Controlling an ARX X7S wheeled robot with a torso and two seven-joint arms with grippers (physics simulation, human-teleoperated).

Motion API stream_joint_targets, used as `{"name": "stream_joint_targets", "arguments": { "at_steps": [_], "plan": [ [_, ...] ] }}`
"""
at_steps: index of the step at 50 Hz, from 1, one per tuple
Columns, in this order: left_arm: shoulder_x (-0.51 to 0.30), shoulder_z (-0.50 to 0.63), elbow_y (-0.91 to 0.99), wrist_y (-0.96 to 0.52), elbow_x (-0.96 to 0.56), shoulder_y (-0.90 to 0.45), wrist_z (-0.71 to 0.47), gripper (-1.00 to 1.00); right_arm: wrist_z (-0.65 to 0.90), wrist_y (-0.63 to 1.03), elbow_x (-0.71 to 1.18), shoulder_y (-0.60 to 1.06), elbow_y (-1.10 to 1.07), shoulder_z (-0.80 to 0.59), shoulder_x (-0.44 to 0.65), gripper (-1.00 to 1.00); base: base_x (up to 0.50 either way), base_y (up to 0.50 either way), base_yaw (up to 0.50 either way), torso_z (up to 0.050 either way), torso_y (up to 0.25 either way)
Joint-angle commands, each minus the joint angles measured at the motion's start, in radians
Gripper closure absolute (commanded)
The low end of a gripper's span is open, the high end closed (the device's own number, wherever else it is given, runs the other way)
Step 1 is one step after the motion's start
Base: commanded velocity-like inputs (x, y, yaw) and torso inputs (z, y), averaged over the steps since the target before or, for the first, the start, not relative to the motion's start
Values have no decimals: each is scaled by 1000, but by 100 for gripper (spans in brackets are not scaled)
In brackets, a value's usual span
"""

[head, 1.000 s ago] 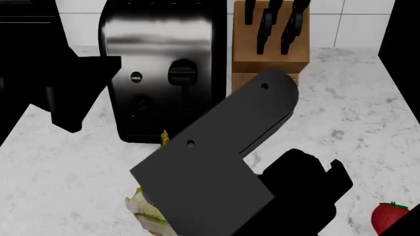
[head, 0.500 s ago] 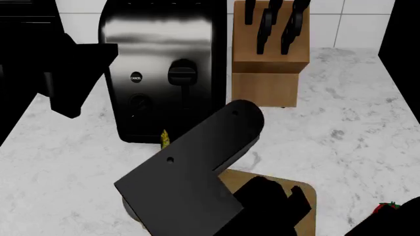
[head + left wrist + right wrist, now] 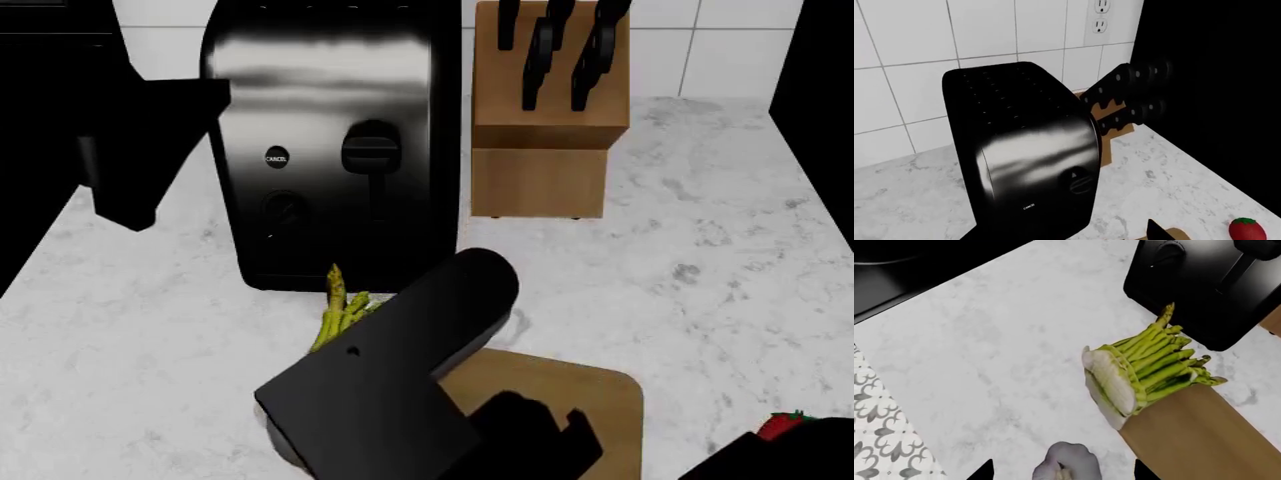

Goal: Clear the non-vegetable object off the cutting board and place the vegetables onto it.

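Note:
The cutting board [image 3: 567, 395] lies on the marble counter in front of the toaster, and its top is bare where it shows. The asparagus bundle [image 3: 1142, 371] lies beside the board's end [image 3: 1201, 435], tips toward the toaster; its tips [image 3: 340, 305] peek out past my right arm. The white garlic bulb [image 3: 1067, 462] sits on the counter between the two spread fingertips of my right gripper [image 3: 1064, 472], which is open. The red fruit [image 3: 781, 425] rests on the counter off the board's right side, also seen as the red fruit [image 3: 1246, 229]. My left arm [image 3: 140, 150] hovers left of the toaster, fingers indistinct.
A tall black-and-chrome toaster [image 3: 334, 140] stands at the back, with a wooden knife block [image 3: 550, 110] to its right against the tiled wall. A dark stove area borders the counter on the left [image 3: 914, 270]. Patterned floor shows past the counter edge [image 3: 887, 440].
My right arm has drawn back and down toward the near edge, uncovering the board and the asparagus tips. The left arm shifted slightly left.

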Motion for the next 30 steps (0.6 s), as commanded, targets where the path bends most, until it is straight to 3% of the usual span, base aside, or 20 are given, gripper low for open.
{"name": "stream_joint_targets", "arguments": {
  "at_steps": [1, 30],
  "plan": [
    [-5, -1, -6, 4, 5, -6, 6, -100, -39, 5, -54, -51, 6, -2, 11, -100, 0, 0, 0, 0, 0],
    [-1, 5, -17, 11, 20, -13, 27, -100, -137, 10, -159, -154, 31, 5, 33, -100, 0, 0, 0, 0, 0]
  ]
}}
